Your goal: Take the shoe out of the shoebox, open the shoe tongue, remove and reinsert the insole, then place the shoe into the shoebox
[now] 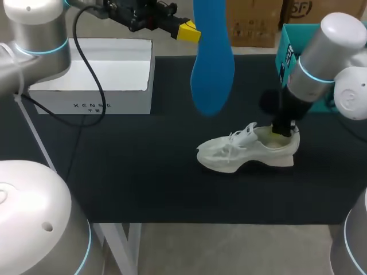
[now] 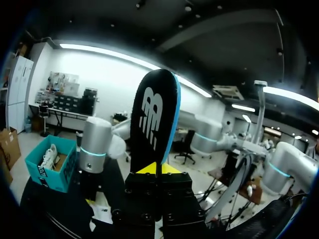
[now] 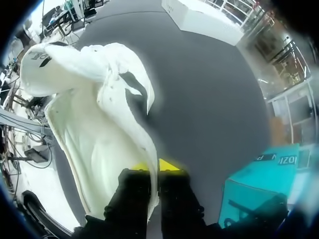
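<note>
A blue insole [image 1: 212, 74] hangs toe down over the back of the table, with my left gripper [image 1: 188, 31] shut on its upper end. In the left wrist view the insole [image 2: 154, 114] stands up from between the left gripper's [image 2: 158, 169] yellow tips, showing its black printed face. The white shoe [image 1: 243, 152] rests upright on the black mat, toe toward the left. My right gripper [image 1: 282, 133] comes down at the heel opening. In the right wrist view the right gripper [image 3: 153, 167] is shut on the shoe's [image 3: 99, 129] collar wall, one finger inside and one outside.
The open white shoebox [image 1: 94, 94] stands at the back left. A teal box [image 1: 285, 54] sits at the back right behind my right arm; it holds another white shoe [image 2: 50, 155]. The black mat [image 1: 143, 177] covers the table to its front edge.
</note>
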Tool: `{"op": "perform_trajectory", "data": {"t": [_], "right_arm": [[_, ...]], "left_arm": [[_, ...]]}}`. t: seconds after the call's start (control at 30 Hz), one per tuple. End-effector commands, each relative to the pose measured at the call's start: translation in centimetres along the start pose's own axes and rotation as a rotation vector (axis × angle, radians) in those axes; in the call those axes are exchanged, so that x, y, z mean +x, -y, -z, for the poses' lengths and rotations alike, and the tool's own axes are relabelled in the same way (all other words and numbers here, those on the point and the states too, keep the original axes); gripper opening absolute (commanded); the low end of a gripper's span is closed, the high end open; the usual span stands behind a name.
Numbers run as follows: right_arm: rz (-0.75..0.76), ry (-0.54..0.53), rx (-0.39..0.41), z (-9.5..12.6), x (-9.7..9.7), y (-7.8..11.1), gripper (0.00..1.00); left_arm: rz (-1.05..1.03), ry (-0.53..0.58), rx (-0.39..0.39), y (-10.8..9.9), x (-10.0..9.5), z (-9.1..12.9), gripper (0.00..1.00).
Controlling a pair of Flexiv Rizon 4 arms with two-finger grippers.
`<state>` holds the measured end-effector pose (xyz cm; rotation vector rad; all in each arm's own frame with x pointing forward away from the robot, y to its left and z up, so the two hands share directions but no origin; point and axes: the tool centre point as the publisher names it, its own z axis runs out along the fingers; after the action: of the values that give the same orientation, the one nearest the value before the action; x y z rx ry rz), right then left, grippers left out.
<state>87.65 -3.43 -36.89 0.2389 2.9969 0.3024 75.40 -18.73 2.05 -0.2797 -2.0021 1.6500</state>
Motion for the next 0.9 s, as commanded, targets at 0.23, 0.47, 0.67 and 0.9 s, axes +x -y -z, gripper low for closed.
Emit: {"op": "perform_trajectory", "data": {"t": [0.23, 0.47, 0.67, 0.9], "right_arm": [[0.02, 0.016, 0.035, 3.3, 0.9, -0.1, 0.0], [0.02, 0.016, 0.035, 3.3, 0.9, -0.1, 0.0], [-0.102, 0.022, 0.061, 3.2, 0.6, 0.1, 0.0], [-0.779, 0.16, 0.059, 4.3, 1.7, 3.3, 0.0]], "left_arm": [[0.0, 0.0, -0.003, 0.0, 0.0, 0.0, 0.0], [0.0, 0.0, -0.003, 0.0, 0.0, 0.0, 0.0], [0.0, 0.0, -0.003, 0.0, 0.0, 0.0, 0.0], [0.0, 0.0, -0.003, 0.0, 0.0, 0.0, 0.0]]}}
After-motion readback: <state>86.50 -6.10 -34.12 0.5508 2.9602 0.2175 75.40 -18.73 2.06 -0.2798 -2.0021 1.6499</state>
